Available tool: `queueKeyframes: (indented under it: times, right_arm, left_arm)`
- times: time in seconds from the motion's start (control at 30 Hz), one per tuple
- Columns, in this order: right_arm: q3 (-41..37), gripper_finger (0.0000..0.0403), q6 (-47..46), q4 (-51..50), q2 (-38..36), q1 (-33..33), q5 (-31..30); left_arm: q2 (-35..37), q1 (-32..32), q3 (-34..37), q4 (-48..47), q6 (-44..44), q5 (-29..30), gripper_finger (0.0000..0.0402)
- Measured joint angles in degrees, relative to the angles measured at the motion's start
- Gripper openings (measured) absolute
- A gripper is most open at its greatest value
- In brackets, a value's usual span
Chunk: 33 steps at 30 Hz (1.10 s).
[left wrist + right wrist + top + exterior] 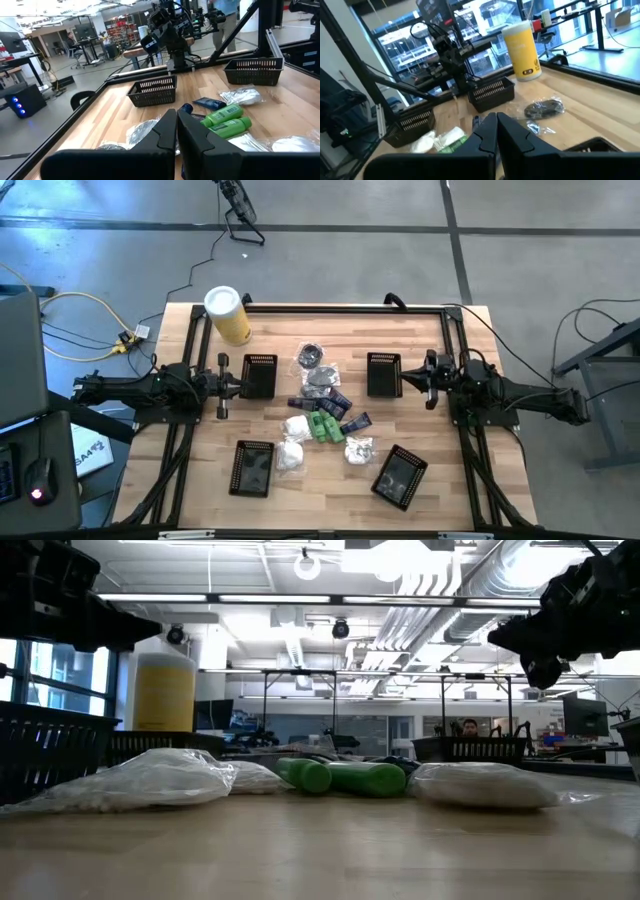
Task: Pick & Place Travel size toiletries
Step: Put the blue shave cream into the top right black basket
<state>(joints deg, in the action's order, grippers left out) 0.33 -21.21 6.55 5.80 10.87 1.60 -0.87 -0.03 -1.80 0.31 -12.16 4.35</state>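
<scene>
With both claws pressed together and empty — left claw [176, 131] and right claw [495, 131] at the desk's [440, 500] sides — the mid-desk toiletries [322, 418] lie crowded, so a descent may snag two or shove neighbours.

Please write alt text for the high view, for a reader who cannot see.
Small green bottles, dark blue tubes and white packets lie clustered mid-table among four black mesh baskets. The shut left gripper and shut right gripper wait at the sides, empty.

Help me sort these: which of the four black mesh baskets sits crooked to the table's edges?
The black mesh rectangular basket at the front right, nearest the right arm's side; the other three lie square.
</scene>
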Motion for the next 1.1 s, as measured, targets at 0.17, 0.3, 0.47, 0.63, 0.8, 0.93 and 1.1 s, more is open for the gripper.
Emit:
queueKeyframes:
  times: [0.17,0.3,0.47,0.63,0.8,0.93,1.1]
  right_arm:
    - [-0.02,0.0003,-0.09,5.53,-0.01,0.00,0.03]
    - [-0.02,0.0003,-1.57,10.10,-0.02,0.00,0.04]
    - [-0.02,0.0003,0.75,9.91,-0.02,0.02,0.12]
    - [-0.01,0.0003,5.91,6.01,1.29,-0.21,0.36]
    - [1.27,0.0003,3.26,1.79,4.81,-1.45,-1.66]
    - [4.02,0.0003,3.30,1.15,9.45,-2.63,-2.87]
    - [7.81,0.0003,3.46,-0.25,15.91,-3.91,-4.44]
  left_arm:
    - [-0.01,0.00,0.00,0.36,0.01,0.95,0.0010]
    - [-0.01,0.00,0.00,0.65,0.00,1.28,0.0010]
    - [-0.02,0.00,0.00,0.73,-0.05,2.51,0.0009]
    - [-0.02,0.00,-0.01,0.80,-2.70,3.33,0.0009]
    - [-1.27,0.00,-2.08,-2.25,-4.27,4.18,0.0003]
    - [-3.79,0.00,-4.46,-2.93,-7.00,5.09,0.0002]
    - [-7.69,0.00,-5.89,-3.87,-7.09,6.28,0.0001]
